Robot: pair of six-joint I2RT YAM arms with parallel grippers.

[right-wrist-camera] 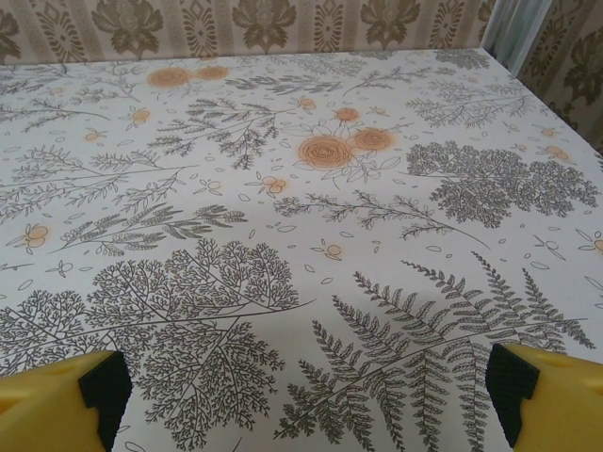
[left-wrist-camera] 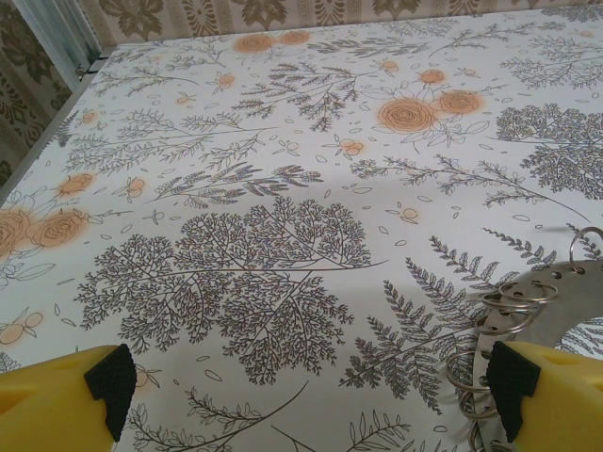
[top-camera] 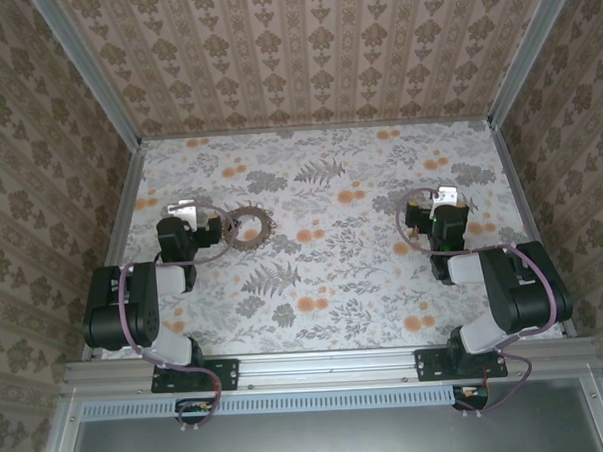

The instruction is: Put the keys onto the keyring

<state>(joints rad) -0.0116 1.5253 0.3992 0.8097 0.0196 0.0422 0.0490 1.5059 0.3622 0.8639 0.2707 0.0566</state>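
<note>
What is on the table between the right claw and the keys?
Nothing. The top view shows bare flowered table from the right claw to the keys.

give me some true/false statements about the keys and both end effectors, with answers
1. The keys lie nearer the left end effector than the right end effector. True.
2. The left end effector is shut on the keys. False: it is open, the keys lying on the table beside it.
3. The right end effector is open over the table. True.
4. The keys sit in the table's far right corner. False: they lie on its left half.
</note>
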